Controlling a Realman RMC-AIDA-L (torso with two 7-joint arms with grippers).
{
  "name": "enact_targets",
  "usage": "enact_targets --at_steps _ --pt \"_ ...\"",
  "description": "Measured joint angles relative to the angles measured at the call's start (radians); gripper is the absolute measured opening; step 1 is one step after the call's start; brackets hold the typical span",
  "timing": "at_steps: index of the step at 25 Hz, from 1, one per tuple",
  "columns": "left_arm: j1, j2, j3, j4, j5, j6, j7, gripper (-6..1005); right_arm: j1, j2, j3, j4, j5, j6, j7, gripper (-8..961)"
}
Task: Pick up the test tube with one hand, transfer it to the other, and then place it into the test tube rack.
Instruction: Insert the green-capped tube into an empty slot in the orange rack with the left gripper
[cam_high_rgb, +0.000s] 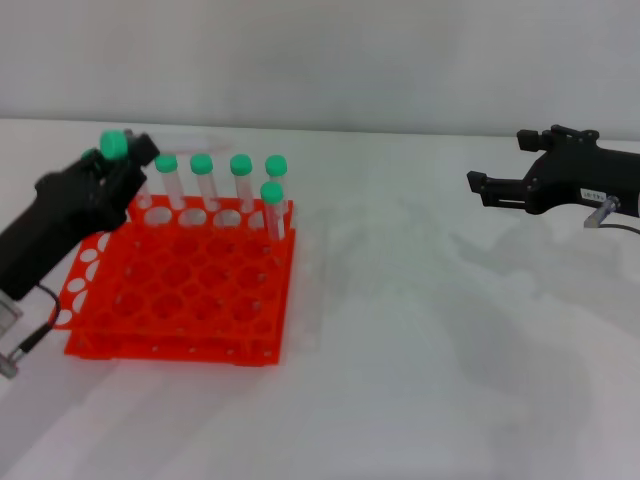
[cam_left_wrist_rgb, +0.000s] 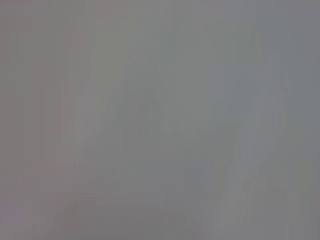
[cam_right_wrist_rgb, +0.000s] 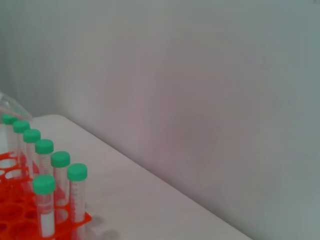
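Left hand (cam_high_rgb: 118, 165) grips the test tube (cam_high_rgb: 114, 146) by its green-capped end at upper left, just over the test tube rack's (cam_high_rgb: 180, 300) rear-left holes; right hand (cam_high_rgb: 500, 188), fingers apart and holding nothing, sits far right.

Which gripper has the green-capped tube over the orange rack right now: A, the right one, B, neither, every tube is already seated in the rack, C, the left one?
C: in the head view the left gripper holds the test tube above the far left corner of the test tube rack, while the right gripper hangs far off.
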Motion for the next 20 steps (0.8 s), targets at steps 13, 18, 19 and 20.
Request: enact_targets --at_steps 13,18,19,20 --pt "0.011 -0.009 0.013 -0.107 -0.053 0.012 0.096 213 0.02 -0.001 0.003 0.038 0.02 -0.015 -0.02 861" --pt "-0.001 -0.007 0.047 -0.168 -0.101 0.005 0.128 214 0.044 -0.001 0.006 0.066 0.02 -0.016 -0.02 861" --pt "-0.008 -0.007 0.049 -0.181 -0.102 0.004 0.132 214 0.047 -0.001 0.006 0.069 0.02 -0.02 -0.02 861" --pt "-0.015 -0.007 0.05 -0.194 -0.104 0.003 0.135 214 0.048 -0.001 0.006 0.071 0.02 -0.022 -0.02 861"
